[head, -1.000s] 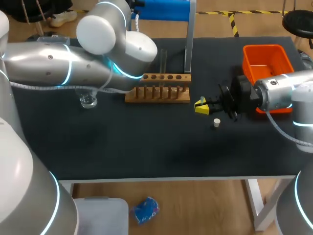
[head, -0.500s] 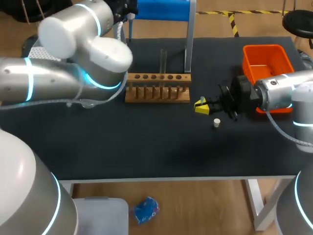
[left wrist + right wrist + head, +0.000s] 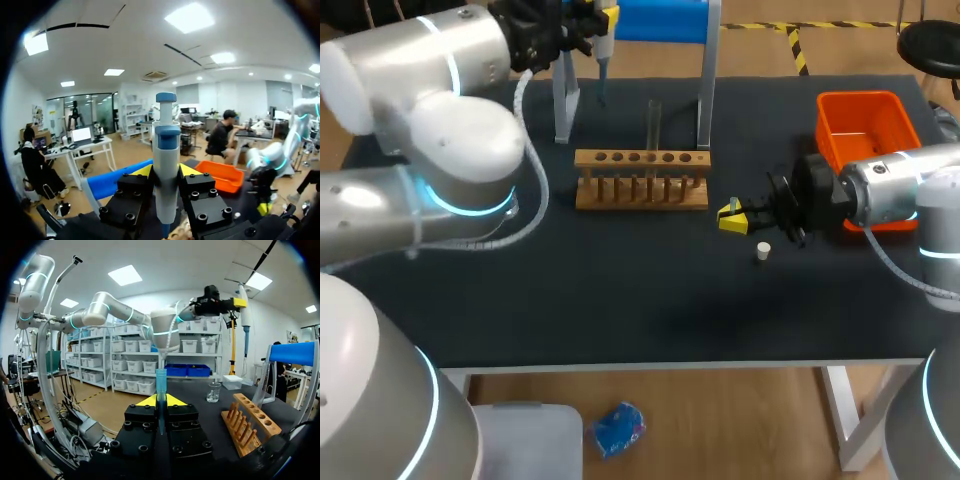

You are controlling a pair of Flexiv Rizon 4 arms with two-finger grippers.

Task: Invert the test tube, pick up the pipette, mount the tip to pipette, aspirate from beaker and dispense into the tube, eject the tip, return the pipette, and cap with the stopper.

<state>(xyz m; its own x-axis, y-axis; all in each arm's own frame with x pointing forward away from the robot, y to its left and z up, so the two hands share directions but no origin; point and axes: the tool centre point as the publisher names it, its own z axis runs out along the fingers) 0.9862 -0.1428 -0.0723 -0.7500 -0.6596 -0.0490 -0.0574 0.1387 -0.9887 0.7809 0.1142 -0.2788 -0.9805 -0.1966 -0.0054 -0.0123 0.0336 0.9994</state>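
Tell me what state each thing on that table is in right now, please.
Pipette: held upright in the left gripper, above the table.
Tip: held upright in the right gripper.
Test tube: upright in the rack, uncapped.
Stopper: loose on the table.
Beaker: standing upright.

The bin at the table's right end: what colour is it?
The bin is orange, shown best in the head view.

Bare table (image 3: 620,300) front of rack (image 3: 642,190), stand posts (image 3: 704,100) just behind it, stopper (image 3: 763,251) + orange bin (image 3: 861,125) to rt
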